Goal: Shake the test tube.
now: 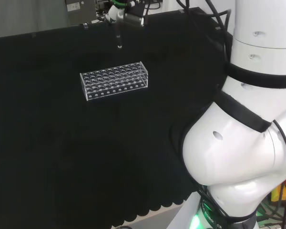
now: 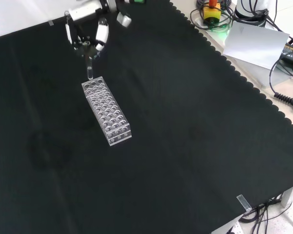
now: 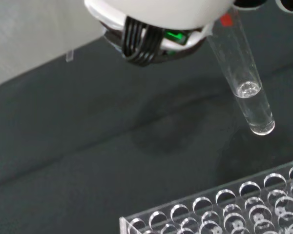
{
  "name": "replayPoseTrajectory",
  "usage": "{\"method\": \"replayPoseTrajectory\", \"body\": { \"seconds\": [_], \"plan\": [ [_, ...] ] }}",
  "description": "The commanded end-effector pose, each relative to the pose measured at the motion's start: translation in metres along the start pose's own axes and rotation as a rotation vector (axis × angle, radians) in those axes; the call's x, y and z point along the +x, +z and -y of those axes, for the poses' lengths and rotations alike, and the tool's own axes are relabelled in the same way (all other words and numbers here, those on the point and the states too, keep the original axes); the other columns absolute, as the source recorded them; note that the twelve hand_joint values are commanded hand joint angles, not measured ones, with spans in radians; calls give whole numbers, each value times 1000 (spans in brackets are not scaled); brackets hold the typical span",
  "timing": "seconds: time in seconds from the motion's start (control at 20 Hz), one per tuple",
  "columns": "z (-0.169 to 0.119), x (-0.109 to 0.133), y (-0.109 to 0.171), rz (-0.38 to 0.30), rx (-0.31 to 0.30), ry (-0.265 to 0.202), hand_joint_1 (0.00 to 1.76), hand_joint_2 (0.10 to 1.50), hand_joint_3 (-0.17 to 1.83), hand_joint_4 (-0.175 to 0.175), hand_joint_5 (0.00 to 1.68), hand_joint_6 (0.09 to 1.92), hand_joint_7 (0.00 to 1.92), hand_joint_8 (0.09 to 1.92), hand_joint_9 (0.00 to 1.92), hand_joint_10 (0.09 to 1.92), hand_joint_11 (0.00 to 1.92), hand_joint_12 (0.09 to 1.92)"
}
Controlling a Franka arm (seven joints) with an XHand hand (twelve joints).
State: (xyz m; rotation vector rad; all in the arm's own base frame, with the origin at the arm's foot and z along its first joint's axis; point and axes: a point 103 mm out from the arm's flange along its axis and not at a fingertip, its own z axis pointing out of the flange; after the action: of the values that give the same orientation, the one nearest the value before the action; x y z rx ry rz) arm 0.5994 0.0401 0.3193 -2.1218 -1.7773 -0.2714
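i see robot hand (image 2: 88,36) pinching test tube (image 3: 244,83) by upper end, fingers curled round it, tube hanging upright above far end of clear rack (image 2: 106,111), clear of its holes. small pool of clear liquid in tube bottom in wrist view. i judge: tube lifted out, shake step in hand. next move calls for short side-to-side swings, tube kept clear of rack. count: one tube, one rack on bench (image 2: 195,146).

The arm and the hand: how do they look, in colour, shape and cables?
The arm is glossy white with rounded links, black bands at the joints, small round holes, and a green light at its base. Black cables run along it. The hand is black and white; the wrist view shows a bundle of black cables and a green light beneath its white shell.
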Motion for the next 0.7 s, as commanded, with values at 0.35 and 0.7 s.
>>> {"method": "replayPoseTrajectory", "body": {
  "seconds": [0.35, 0.7],
  "plan": [
    [29, 14, -37, -67, -41, 8, 1230, 672, 567, -175, 1388, 412, 1822, 376, 1726, 349, 1343, 829],
    [45, 81, -12, -143, 19, -87, 1230, 669, 572, -175, 1388, 412, 1822, 375, 1726, 349, 1343, 831]
  ]
}}
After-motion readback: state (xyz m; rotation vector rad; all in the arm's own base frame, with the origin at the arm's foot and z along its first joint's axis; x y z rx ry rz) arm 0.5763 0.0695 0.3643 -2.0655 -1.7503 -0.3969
